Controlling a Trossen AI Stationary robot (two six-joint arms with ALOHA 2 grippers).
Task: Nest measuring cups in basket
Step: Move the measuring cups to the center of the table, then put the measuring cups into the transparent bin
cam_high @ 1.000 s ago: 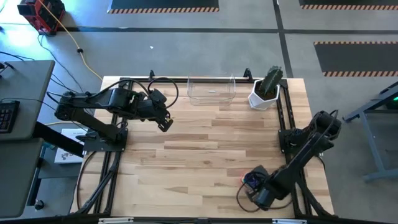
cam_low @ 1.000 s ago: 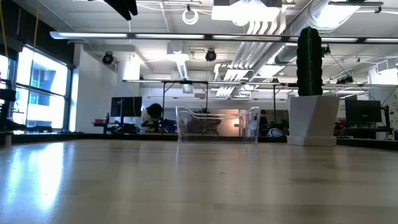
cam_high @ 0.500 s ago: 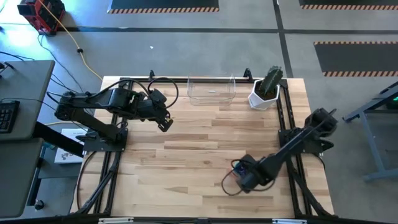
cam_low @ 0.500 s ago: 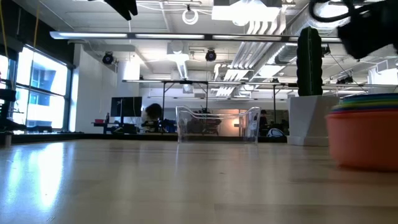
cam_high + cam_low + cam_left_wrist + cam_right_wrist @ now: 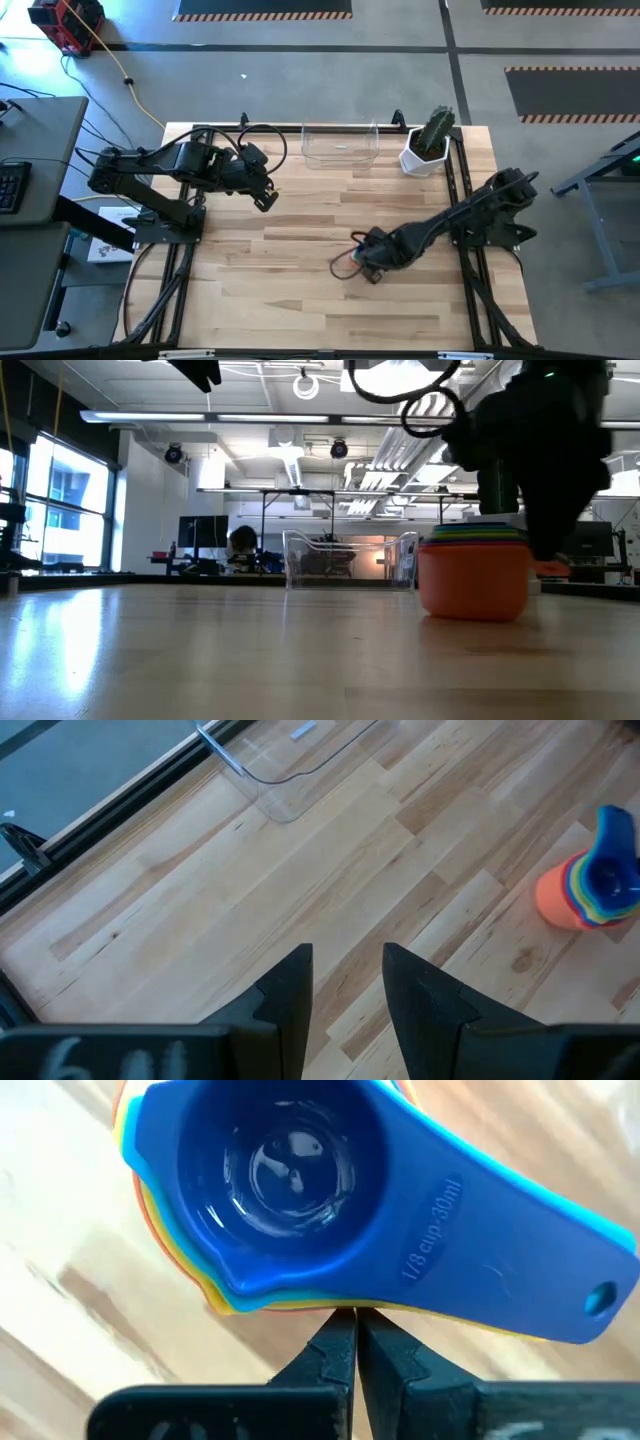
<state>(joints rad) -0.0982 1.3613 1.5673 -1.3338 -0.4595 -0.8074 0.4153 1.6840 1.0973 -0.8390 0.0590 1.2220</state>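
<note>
The measuring cups stand nested in one upright stack on the wooden table right of its middle, the orange cup at the bottom and the blue cup on top. The left wrist view shows the stack too. My right gripper is shut and points down at the stack's right side; in the high view it hides the stack. The clear basket stands empty on its base at the far edge. My left gripper waits open above the table's left part. My right gripper touches the stack with its shut fingertips, at the stack's side just under the fanned handles, where the blue handle leaves its cup. The fingers point down from above. The stack stands upright with the orange cup on the table.
A white pot with a cactus stands right of the basket at the far right corner. Dark arm frames run along the table's left and right sides. Bare wood lies between the stack and the basket.
My right gripper has swung from the near right corner toward the table's middle, going left and away from the near edge, and has rolled about its own axis while staying shut. The stack of cups has slid along the table with it and stayed upright.
</note>
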